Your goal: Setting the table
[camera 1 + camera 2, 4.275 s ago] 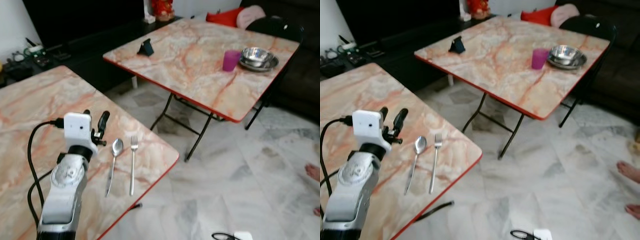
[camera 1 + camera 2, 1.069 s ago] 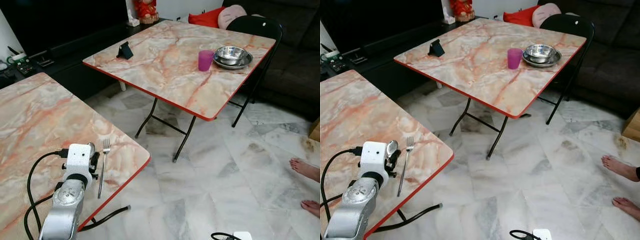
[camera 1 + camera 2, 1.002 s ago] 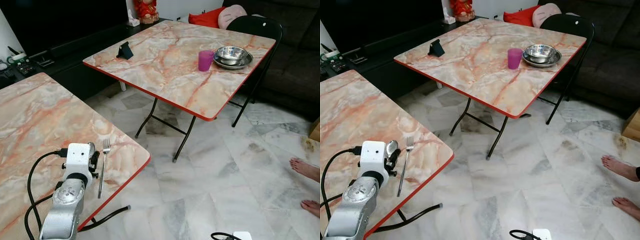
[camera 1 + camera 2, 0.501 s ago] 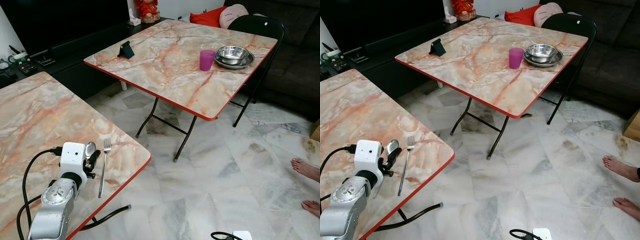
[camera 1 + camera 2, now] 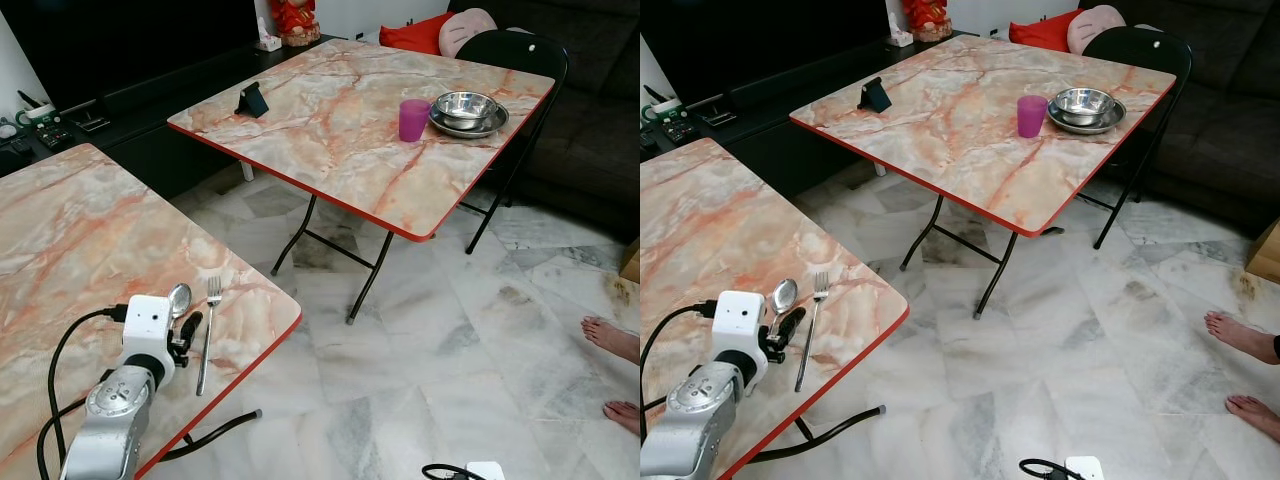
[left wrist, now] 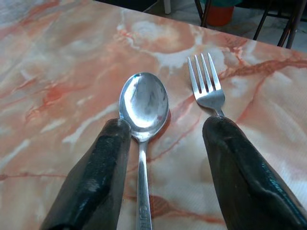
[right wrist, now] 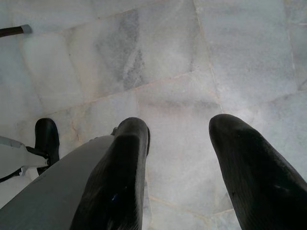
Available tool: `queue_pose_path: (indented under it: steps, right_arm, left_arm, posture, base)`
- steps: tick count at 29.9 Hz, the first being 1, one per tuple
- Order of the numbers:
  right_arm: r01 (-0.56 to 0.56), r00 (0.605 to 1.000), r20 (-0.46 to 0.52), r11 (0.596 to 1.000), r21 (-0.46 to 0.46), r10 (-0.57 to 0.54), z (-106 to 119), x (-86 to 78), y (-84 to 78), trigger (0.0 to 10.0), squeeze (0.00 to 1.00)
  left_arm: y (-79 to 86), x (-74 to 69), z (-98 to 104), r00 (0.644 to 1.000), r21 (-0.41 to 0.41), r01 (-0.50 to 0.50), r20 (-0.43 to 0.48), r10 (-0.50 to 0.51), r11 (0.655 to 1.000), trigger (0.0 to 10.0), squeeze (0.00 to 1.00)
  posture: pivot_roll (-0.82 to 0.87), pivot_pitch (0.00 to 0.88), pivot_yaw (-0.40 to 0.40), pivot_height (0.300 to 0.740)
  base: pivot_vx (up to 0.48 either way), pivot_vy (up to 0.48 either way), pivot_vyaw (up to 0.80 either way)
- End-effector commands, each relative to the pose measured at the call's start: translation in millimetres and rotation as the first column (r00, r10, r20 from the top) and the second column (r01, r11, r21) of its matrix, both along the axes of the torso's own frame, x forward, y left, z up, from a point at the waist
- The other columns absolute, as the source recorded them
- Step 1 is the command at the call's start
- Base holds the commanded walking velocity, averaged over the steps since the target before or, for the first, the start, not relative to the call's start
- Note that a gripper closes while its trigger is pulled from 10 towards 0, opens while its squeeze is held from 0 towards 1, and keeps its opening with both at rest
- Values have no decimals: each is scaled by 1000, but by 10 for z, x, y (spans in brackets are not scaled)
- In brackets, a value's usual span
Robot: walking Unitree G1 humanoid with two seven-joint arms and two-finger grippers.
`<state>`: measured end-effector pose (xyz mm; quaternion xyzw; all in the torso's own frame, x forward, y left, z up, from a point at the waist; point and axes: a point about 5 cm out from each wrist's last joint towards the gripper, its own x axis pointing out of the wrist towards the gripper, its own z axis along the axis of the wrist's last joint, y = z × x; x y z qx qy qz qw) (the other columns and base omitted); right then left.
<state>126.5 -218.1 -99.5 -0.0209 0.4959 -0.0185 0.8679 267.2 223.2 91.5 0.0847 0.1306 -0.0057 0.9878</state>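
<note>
L hand (image 6: 165,143) hovers low over near tabletop (image 5: 70,250), fingers apart w/ spoon (image 6: 142,108) handle between them, not gripped; fork (image 6: 207,88) just beside. R hand (image 7: 187,158) hangs idle over floor, fingers apart.

table (image 5: 60,240): pink-orange marble, red edge | cup (image 5: 412,119): purple | spoon (image 6: 143,103): silver

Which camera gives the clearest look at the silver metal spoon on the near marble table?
The left wrist view: the silver metal spoon appears large and sharp, bowl up, its handle between the open fingers of the left hand. Both eye views show it small, beside the silver fork, handle partly hidden by that hand.
</note>
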Motion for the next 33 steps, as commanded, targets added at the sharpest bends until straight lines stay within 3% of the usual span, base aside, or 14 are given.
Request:
queue_pose_path:
  steps: [1,14,24,29,33]
  right_arm:
    - [-12,1000,-9,1000,2,12,-6,-7,12,10000,0]
    - [-18,1000,-10,1000,3,18,-7,-9,15,10000,0]
    - [-16,1000,-11,1000,-1,16,-6,-14,5,10000,0]
    - [-15,1000,-11,1000,-2,15,-5,-17,-3,10000,0]
    - [-17,1000,-12,1000,-3,17,-5,-18,-6,10000,0]
  left_arm:
    - [5,22,-1,1000,10,3,-3,-3,1000,10000,0]
    - [-11,45,-85,997,-3,45,-56,-45,999,10000,0]
    - [4,106,-93,998,-52,17,-52,-20,998,10000,0]
    - [66,129,-22,999,-184,-55,-15,53,981,10000,0]
    - [112,133,31,998,-197,-66,5,69,978,10000,0]
  posture:
    - [25,0,29,732]
    - [18,0,31,732]
    - [12,0,29,732]
    - [9,0,27,732]
    - [11,0,26,732]
  base:
    - [0,0,0]
    - [0,0,0]
    - [0,0,0]
    - [0,0,0]
    - [0,0,0]
